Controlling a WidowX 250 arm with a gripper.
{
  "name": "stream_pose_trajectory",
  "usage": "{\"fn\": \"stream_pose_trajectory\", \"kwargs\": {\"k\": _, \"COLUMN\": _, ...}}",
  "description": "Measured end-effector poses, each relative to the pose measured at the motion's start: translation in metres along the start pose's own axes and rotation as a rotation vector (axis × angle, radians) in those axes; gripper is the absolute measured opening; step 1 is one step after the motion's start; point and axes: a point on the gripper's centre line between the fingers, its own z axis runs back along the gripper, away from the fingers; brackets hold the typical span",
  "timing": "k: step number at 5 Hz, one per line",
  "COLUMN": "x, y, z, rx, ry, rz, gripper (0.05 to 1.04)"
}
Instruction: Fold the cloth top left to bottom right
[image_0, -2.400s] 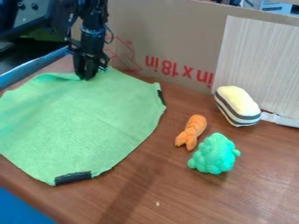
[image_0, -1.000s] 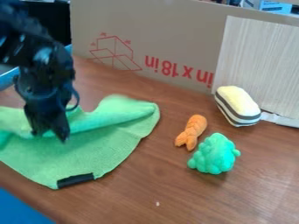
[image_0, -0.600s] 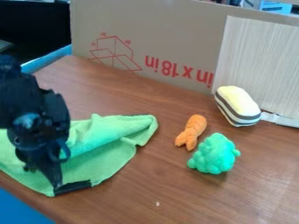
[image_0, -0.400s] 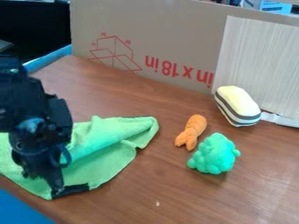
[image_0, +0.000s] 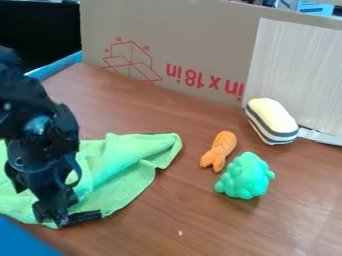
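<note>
While the cloth (image_0: 123, 175) lies part-folded, pincer (image_0: 51, 220) sits low at its near corner

Cloth is at the left of the worktop (image_0: 220, 220), by the near-left edge. From the pincer it spreads away and rightward, fold line slanting the same way; black strip (image_0: 85, 216) on the near corner is just beside the pincer. Can't tell if the pincer is released or gripping cloth. Cloth: bright green, thin, rumpled, upper layer doubled over, single layer showing toward the near right. Orange toy (image_0: 218, 151) and green lumpy toy (image_0: 245, 176) sit apart, right of cloth. Fold looks mostly made, probably at the letting-go step. Next: lift straight up; a sideways pull could drag the flap back.
</note>
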Motion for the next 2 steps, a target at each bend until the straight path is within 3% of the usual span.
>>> {"fn": "stream_pose_trajectory", "kwargs": {"k": 1, "x": -0.001, "y": 0.001, "z": 0.002, "rx": -0.068, "ry": 0.076, "rz": -0.100, "gripper": 1.004}}
{"fn": "stream_pose_trajectory", "kwargs": {"k": 2, "x": -0.001, "y": 0.035, "z": 0.016, "rx": -0.194, "ry": 0.193, "rz": -0.132, "gripper": 1.001}}
